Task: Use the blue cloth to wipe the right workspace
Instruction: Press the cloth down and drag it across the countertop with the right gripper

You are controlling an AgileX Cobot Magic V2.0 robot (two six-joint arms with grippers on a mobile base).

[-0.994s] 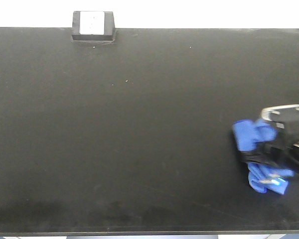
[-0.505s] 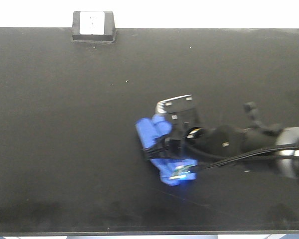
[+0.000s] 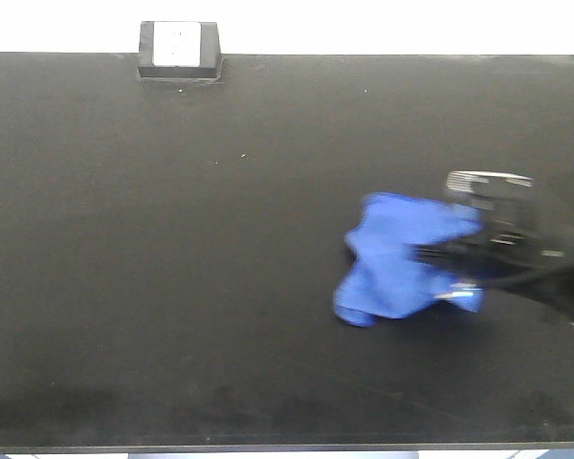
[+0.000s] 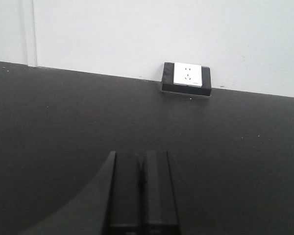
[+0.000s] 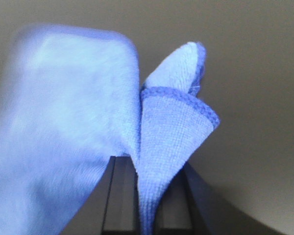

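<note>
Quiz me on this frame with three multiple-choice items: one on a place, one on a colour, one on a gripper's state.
1. Where is the socket box?
A. far edge of the benchtop
B. near edge
C. under the cloth

2. What colour is the cloth?
A. green
B. white
C. blue

3. How is the right gripper?
A. open, empty
B. shut on the cloth
C. out of view

Answers: 1 A, it sits against the back wall. 2 C, bright blue in both views. 3 B, the right wrist view shows cloth pinched between its fingers.
</note>
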